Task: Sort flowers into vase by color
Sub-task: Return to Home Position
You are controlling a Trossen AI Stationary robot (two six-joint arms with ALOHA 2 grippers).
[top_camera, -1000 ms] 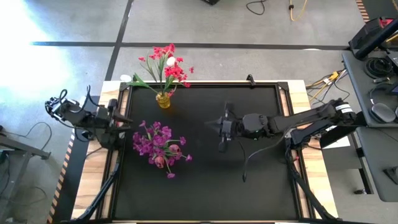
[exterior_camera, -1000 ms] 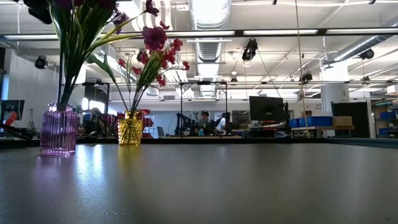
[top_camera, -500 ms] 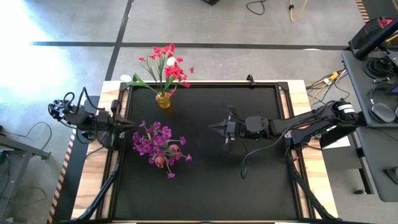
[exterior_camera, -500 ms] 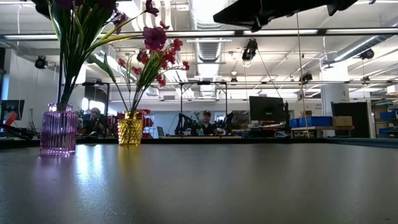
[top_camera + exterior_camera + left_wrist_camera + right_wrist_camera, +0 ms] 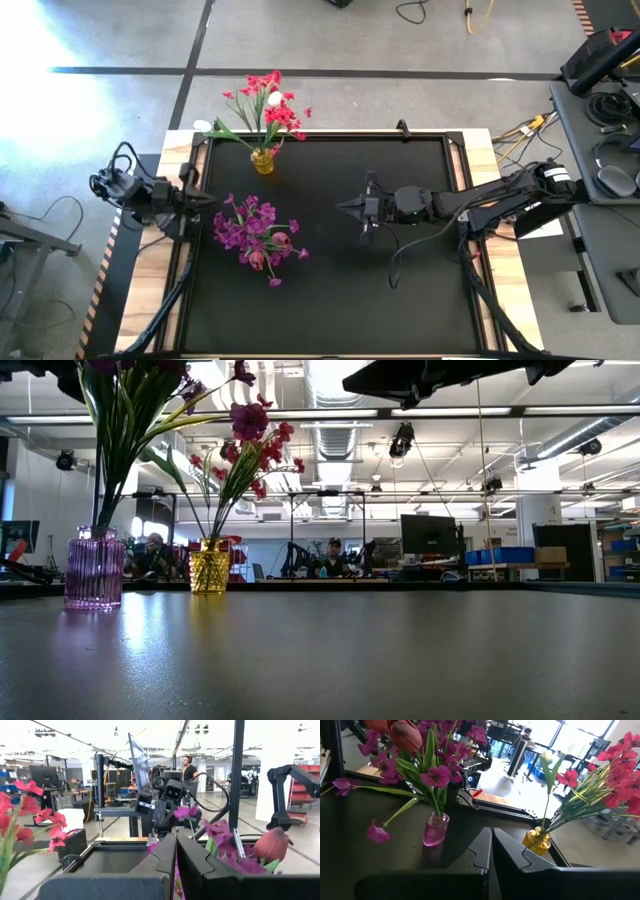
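Observation:
Red flowers (image 5: 268,105) and a white bud (image 5: 274,99) stand with their stems in a yellow vase (image 5: 263,160) at the table's far edge. Purple flowers (image 5: 252,230) with a dark pink bud (image 5: 272,842) stand in a purple vase (image 5: 435,829) at the left. My left gripper (image 5: 210,200) is shut at the table's left edge, its tips just left of the purple blooms (image 5: 220,832). Over the table's middle my right gripper (image 5: 345,205) is shut and points toward both vases (image 5: 537,841).
The black mat (image 5: 400,290) lies bare across the near and right parts of the table. My right arm (image 5: 440,375) crosses the top of the low view. People and benches (image 5: 330,555) are in the room behind the table.
My left gripper has shut beside the purple flowers, with nothing between its fingers. My right gripper has come down a little over the table's middle and now shows at the top of the low view. Flowers and vases have stayed put.

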